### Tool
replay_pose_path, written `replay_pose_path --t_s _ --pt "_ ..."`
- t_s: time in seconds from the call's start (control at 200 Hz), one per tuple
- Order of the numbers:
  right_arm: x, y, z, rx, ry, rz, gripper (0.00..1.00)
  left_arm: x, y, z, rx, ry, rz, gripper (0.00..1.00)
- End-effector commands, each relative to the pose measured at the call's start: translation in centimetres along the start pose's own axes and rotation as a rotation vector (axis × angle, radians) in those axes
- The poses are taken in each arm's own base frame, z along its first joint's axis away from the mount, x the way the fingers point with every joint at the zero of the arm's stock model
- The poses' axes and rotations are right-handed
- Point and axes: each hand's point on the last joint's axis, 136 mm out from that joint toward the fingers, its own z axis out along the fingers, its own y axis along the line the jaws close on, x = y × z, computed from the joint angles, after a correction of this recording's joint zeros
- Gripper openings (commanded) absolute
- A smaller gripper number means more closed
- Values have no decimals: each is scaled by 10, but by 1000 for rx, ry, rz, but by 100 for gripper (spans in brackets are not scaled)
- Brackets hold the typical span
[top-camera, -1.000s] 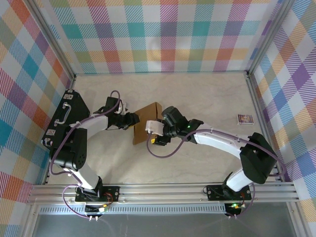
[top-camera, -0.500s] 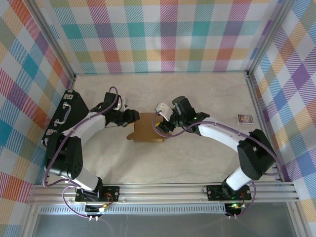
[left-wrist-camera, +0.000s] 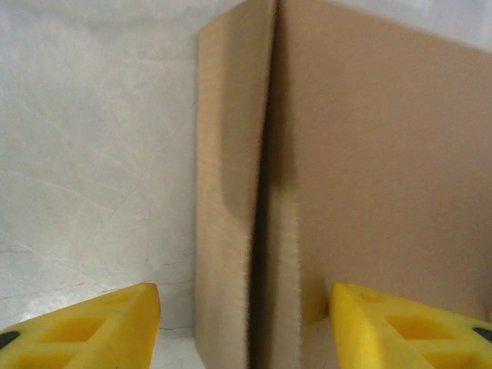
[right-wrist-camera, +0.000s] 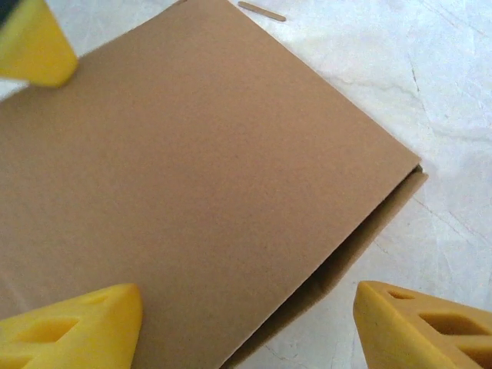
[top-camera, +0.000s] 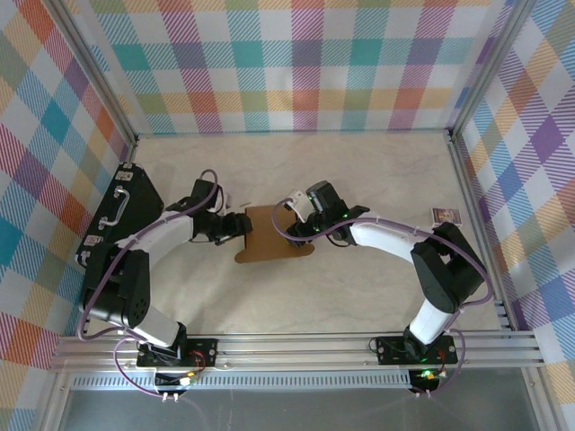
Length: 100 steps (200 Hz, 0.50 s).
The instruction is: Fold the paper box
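The paper box (top-camera: 269,238) is plain brown cardboard, lying collapsed and nearly flat in the middle of the table. My left gripper (top-camera: 241,224) is at its left edge. In the left wrist view the doubled edge of the box (left-wrist-camera: 231,231) stands between the yellow fingertips (left-wrist-camera: 92,330), with a gap on the left side, so the left gripper (left-wrist-camera: 246,338) is open. My right gripper (top-camera: 296,224) is over the box's right edge. In the right wrist view the right gripper (right-wrist-camera: 246,330) is open above the top panel (right-wrist-camera: 192,169), its fingers (right-wrist-camera: 423,327) wide apart.
A black hard case (top-camera: 117,220) lies against the left wall. A small printed packet (top-camera: 446,215) sits near the right wall. Plaid walls close in three sides, and an aluminium rail (top-camera: 296,346) runs along the near edge.
The box, tilted up between both grippers a second ago, has dropped flat on the table. The left jaws have widened. The right gripper has shifted toward the box's right edge.
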Motion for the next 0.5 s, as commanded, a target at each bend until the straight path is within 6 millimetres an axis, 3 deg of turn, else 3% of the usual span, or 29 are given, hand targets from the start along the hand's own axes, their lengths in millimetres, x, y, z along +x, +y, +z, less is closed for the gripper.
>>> replay_pose_path --t_s 0.0,0.145,0.315,0.41,0.495 --pt "10 -1 7 8 44 108 73 3 -8 13 57 11 -8 63" --pt "20 -1 10 12 83 149 74 1 -21 16 133 7 -17 63" --pt "34 -3 14 23 132 185 75 5 -17 19 121 24 -19 64" --pt "42 -3 18 29 167 216 77 8 -17 19 128 24 -15 76" --pt "45 -3 19 31 196 236 76 12 -16 17 119 33 4 78"
